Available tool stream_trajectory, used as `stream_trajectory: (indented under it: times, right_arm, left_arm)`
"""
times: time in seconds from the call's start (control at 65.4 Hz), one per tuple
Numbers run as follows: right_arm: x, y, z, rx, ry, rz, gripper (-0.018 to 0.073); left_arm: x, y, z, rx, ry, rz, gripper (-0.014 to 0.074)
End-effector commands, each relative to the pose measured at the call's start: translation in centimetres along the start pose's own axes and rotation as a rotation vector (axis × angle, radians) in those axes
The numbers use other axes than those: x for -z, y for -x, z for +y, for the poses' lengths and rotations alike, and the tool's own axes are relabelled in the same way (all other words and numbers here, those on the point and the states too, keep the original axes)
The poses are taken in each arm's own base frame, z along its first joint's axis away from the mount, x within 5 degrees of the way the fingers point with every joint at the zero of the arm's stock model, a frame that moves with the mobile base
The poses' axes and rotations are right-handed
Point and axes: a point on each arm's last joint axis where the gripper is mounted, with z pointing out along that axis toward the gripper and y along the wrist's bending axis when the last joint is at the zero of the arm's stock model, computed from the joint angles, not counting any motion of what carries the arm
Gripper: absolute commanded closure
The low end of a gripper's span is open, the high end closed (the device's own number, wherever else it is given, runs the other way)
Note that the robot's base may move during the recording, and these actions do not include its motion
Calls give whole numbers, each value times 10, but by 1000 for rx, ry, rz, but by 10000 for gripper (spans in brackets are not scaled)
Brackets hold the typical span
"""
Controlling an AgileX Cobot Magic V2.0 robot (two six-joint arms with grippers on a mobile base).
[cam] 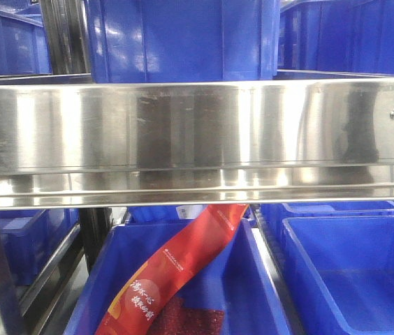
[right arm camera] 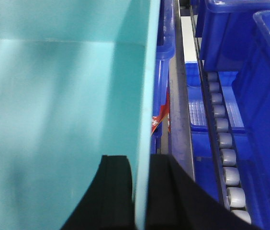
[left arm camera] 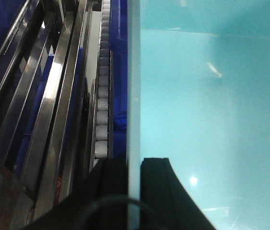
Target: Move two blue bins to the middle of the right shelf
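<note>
Here both tools [left arm camera: 134,191] [right arm camera: 142,191] clamp bin [left arm camera: 211,120] walls.

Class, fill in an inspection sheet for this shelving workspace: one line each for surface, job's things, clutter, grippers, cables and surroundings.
Surface: steel shelf rail spans the front view; roller track runs alongside the bins.
Job's things: held bin, looking teal in both wrist views, is gripped by its side walls; blue bins sit on the lower level.
Clutter: red packet lies in a lower bin.
Grippers: left gripper and right gripper each pinch a bin wall.
Cables: a thin dark cable loops by the left gripper.
Surroundings: more blue bins on the upper shelf.
</note>
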Motion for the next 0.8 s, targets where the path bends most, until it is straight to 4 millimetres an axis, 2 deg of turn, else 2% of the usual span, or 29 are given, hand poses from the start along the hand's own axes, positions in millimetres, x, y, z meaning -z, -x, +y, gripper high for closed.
stream_trajectory:
  times: [0.0,0.78]
  right_arm:
    - [12,9,10,-22,105,-92,715]
    - [11,11,11,-23,114,-113,715]
  left_arm:
    - [14,18,-12,40,-148,-184,708]
    - [15,20,-14,41,-161,-208,708]
